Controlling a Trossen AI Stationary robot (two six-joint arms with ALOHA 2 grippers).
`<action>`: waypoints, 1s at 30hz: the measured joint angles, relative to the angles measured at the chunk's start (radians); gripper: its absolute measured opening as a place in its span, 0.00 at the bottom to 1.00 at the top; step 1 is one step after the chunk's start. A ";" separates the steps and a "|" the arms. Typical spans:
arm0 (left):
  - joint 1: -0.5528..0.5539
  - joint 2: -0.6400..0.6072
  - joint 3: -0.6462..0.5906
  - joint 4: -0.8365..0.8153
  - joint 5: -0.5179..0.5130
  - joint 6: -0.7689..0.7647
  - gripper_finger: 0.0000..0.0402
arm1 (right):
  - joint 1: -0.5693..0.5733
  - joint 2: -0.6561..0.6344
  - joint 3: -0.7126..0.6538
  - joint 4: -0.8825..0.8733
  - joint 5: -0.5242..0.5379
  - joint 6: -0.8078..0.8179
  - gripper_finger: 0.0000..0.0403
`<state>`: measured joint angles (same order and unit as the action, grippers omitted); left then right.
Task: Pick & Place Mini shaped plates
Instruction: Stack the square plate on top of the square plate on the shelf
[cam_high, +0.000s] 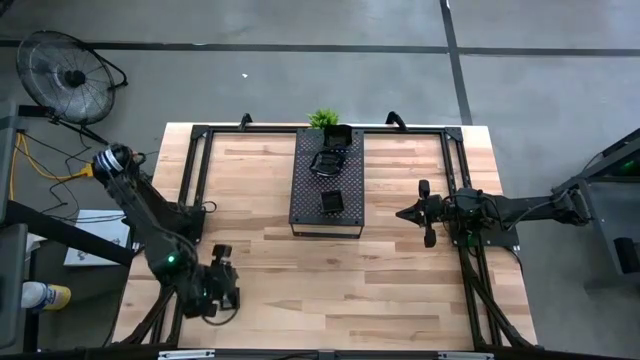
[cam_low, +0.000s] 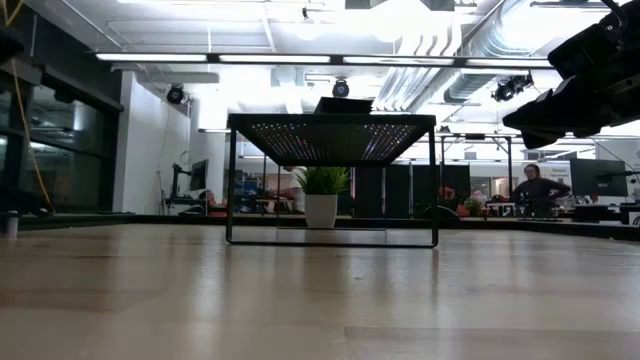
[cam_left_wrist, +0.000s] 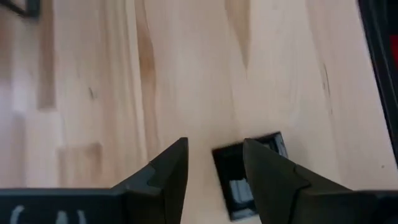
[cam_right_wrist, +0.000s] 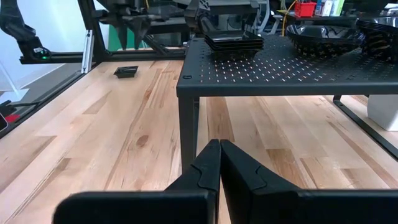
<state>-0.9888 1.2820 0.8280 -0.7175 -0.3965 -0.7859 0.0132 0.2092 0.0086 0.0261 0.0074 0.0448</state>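
A square black mini plate (cam_left_wrist: 233, 167) lies flat on the wood at the table's near left; the right wrist view shows this plate (cam_right_wrist: 126, 71) too. My left gripper (cam_left_wrist: 214, 144) hovers open above it, fingers slanting down, and in the high view that gripper (cam_high: 222, 290) partly hides the plate. More mini plates sit on the perforated tray (cam_high: 305, 215): a square stack (cam_right_wrist: 233, 40) and wavy-rimmed ones (cam_right_wrist: 323, 34). My right gripper (cam_right_wrist: 219, 144) waits shut, level, right of the tray.
The tray (cam_low: 330, 135) stands on thin legs at the table's far centre, with a small green plant (cam_high: 323, 119) behind it. Black frame rails (cam_high: 190, 180) run along the left side and others (cam_high: 462, 170) along the right. Bare wood (cam_high: 330, 290) lies near the front.
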 joint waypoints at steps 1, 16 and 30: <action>-0.011 0.013 0.000 -0.003 0.004 -0.041 0.37 | 0.000 0.000 0.000 0.000 0.000 0.000 0.01; -0.052 0.173 0.000 -0.047 0.159 -0.326 0.37 | 0.000 0.000 0.000 0.000 0.000 0.000 0.01; -0.052 0.177 0.000 -0.046 0.144 -0.341 0.37 | 0.000 0.000 0.000 0.000 0.000 0.000 0.01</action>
<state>-1.0409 1.4590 0.8280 -0.7634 -0.2527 -1.1266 0.0128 0.2089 0.0086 0.0261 0.0074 0.0448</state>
